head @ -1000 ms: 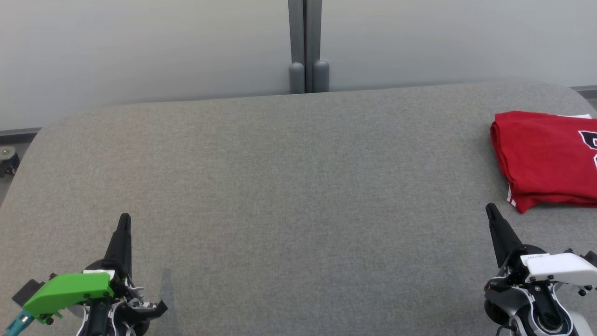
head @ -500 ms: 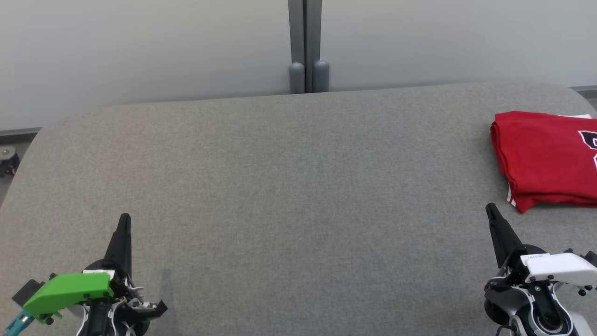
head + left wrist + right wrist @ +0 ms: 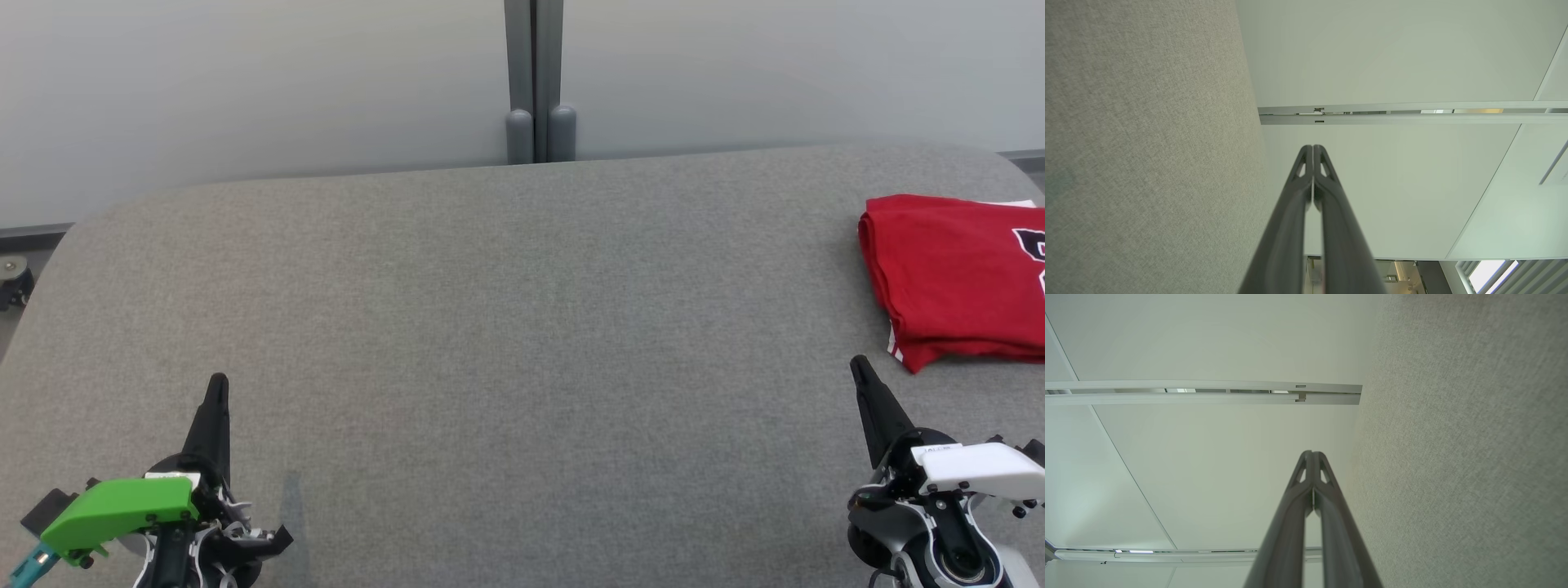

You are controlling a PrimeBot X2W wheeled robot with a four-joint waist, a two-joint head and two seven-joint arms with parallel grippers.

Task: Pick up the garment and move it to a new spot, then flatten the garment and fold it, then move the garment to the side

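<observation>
Red folded garment (image 3: 951, 278), black print (image 3: 1030, 243) illegible, on table (image 3: 522, 327); left tool (image 3: 218, 382) and right tool (image 3: 856, 363) closed, empty

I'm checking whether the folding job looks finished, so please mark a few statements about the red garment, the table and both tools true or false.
1. The red garment lies folded at the right side of the grey table. True.
2. The left tool grips the garment. False: it is shut on nothing, at the near left, well apart from the garment.
3. The right tool is shut. True.
4. The right tool touches the garment. False: a strip of bare table separates its tip from the garment's near corner.
</observation>
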